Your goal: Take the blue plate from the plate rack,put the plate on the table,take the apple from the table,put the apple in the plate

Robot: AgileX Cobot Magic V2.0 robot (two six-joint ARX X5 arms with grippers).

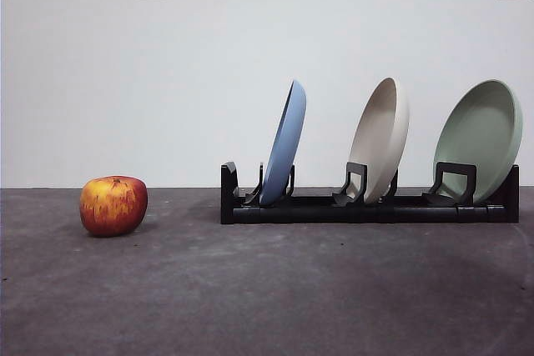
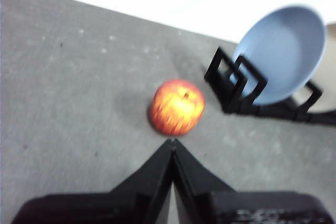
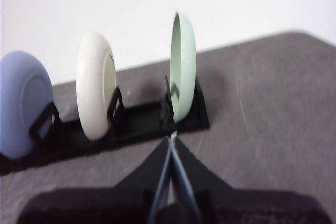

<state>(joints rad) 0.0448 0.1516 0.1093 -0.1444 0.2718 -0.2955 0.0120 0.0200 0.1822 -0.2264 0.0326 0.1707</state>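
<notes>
The blue plate [image 1: 284, 143] [image 2: 283, 51] [image 3: 21, 103] stands on edge in the leftmost slot of the black plate rack [image 1: 367, 206] [image 2: 236, 85] [image 3: 131, 124]. Left of the rack, the red and yellow apple [image 1: 113, 204] [image 2: 177, 107] rests on the dark grey table [image 1: 267, 289]. My left gripper [image 2: 171, 141] hovers over the table just short of the apple, jaws shut and holding nothing. Well short of the rack's other end, my right gripper [image 3: 172, 137] is also shut and empty. Neither arm appears in the front view.
A beige plate [image 1: 380, 139] [image 3: 95, 92] fills the rack's middle slot and a pale green plate [image 1: 480, 139] [image 3: 182, 66] the right one. A white wall with two sockets rises behind the table.
</notes>
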